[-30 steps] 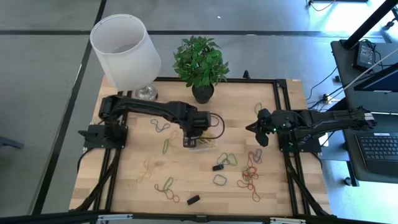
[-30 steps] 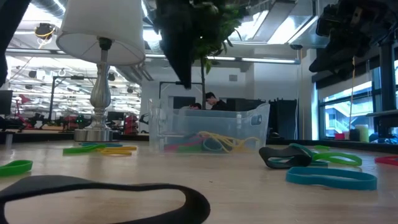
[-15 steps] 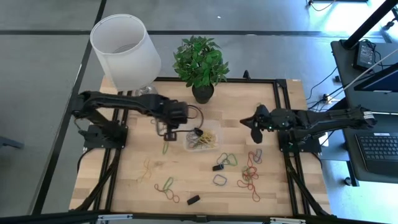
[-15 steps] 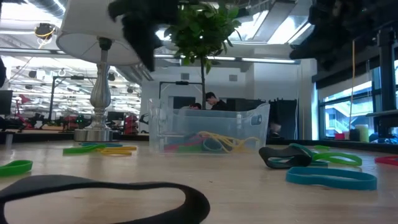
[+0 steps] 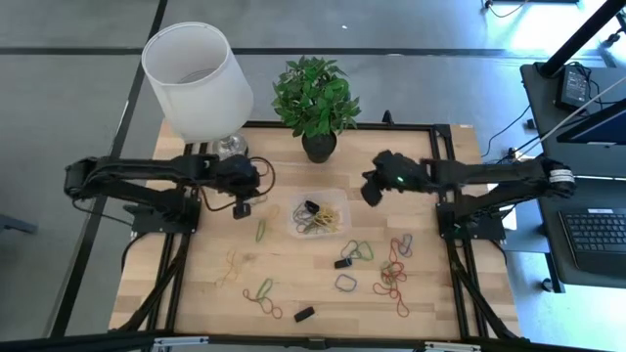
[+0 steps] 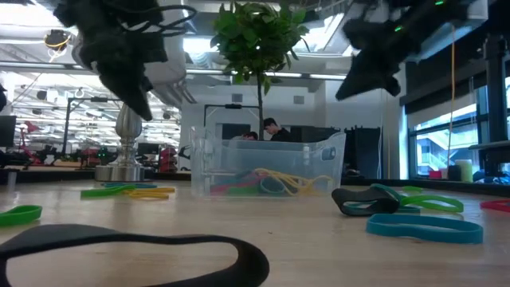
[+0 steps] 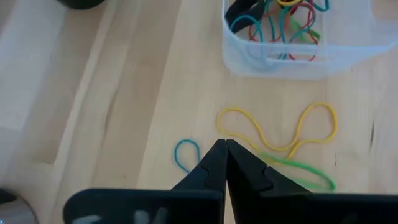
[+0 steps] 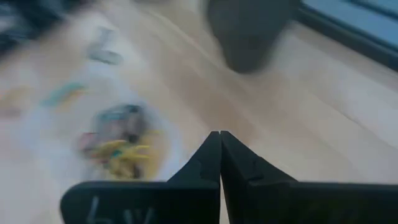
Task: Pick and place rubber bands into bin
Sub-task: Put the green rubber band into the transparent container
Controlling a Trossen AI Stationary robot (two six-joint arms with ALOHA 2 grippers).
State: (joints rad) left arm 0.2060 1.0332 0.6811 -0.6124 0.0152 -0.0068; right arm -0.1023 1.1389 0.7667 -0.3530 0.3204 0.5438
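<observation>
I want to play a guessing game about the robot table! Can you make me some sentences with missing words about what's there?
1. The clear bin in the middle of the table holds a tangle of rubber ____.
2. Both the left gripper and the right gripper have their fingers ____.
3. The lamp has a shade coloured ____.
4. Beside the lamp, at the table's far edge, stands a green ____ in a dark pot.

Missing words: bands; shut; white; plant

We see a pale wood-grain table (image 5: 293, 284), a clear bin (image 7: 298, 53) holding red, yellow, teal and black rubber bands (image 7: 283, 18), a white lampshade (image 5: 196, 73), a green plant (image 5: 313, 93), and just ahead of our black left pincer (image 7: 225, 149), yellow, green and blue loops.
</observation>
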